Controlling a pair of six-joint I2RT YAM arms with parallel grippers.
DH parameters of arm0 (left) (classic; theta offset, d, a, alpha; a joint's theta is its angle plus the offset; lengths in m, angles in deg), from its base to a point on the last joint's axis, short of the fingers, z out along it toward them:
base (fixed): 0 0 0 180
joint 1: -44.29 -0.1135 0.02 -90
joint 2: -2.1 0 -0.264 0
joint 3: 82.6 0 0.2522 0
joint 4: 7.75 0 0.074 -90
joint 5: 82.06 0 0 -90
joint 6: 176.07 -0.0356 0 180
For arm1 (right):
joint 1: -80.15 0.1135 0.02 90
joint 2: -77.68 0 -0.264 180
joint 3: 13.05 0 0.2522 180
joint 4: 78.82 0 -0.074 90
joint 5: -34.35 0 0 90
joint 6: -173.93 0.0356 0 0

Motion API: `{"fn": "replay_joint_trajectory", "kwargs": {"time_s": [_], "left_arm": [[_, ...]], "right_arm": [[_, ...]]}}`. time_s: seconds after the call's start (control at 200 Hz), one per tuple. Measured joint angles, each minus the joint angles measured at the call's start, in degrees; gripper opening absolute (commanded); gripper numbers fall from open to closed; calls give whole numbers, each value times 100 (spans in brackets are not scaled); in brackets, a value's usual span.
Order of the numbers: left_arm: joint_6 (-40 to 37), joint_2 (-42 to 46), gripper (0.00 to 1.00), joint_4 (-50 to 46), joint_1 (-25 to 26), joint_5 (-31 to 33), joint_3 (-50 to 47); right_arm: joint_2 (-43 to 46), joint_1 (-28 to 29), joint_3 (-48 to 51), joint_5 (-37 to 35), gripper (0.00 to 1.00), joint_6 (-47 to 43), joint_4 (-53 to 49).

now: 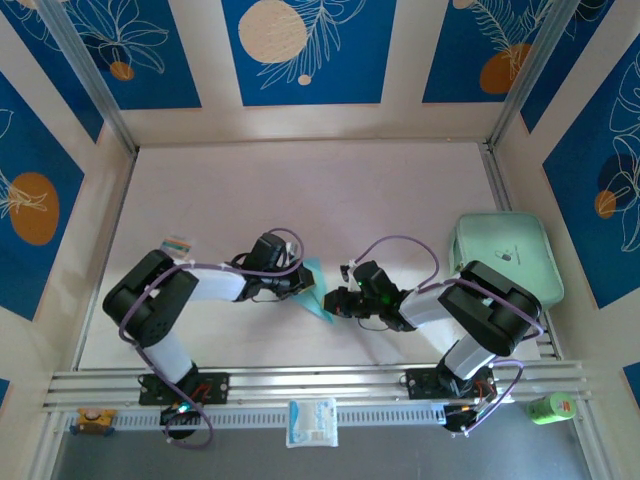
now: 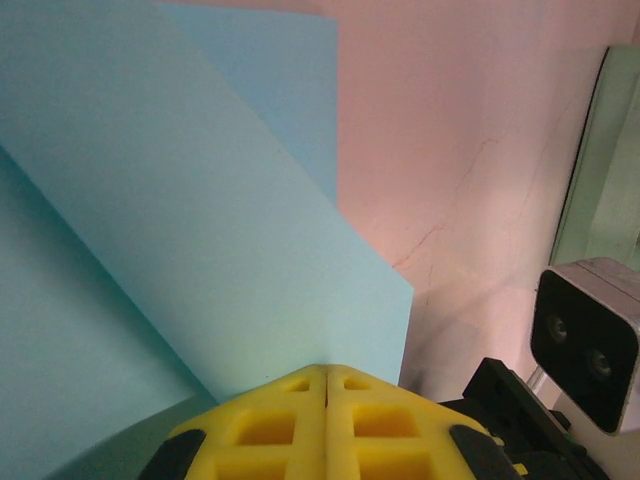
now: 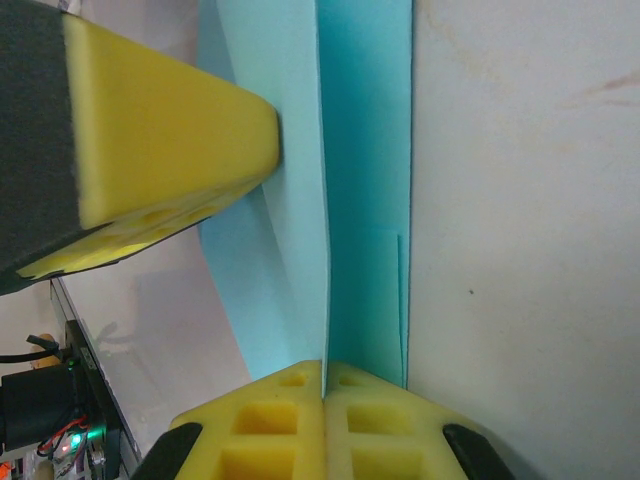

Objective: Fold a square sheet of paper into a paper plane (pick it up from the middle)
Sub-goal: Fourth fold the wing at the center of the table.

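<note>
On the pale table (image 1: 300, 190) below blue patterned wall panels (image 1: 300, 50), the folded light blue paper (image 1: 316, 290) sits near the middle of the near side, pinched between the closed left gripper (image 1: 300, 282) and closed right gripper (image 1: 336, 302), with the mint-green tray (image 1: 525, 235) well apart to the right.

We are in a robotics lab, at a closed test cell. Behind the fingers (image 2: 270, 425), a left arm (image 1: 160, 295) and a right arm (image 1: 490, 305) are bolted to an aluminium rail (image 1: 320, 385). Ahead of the fingers lies a pale table (image 1: 300, 190), boxed in by walls with blue leaf-print panels (image 1: 305, 50). Purple cables (image 1: 400, 238) loop over the arms, and a small white camera (image 2: 585, 340) sits right of the fingers.
</note>
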Motion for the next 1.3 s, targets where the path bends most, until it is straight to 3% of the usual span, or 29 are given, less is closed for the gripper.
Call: {"fn": "replay_joint_trajectory", "kwargs": {"time_s": [1.3], "left_arm": [[0,-68,8,103,0,2,44]], "right_arm": [[-63,-81,-280,245,3,0,-514]]}}
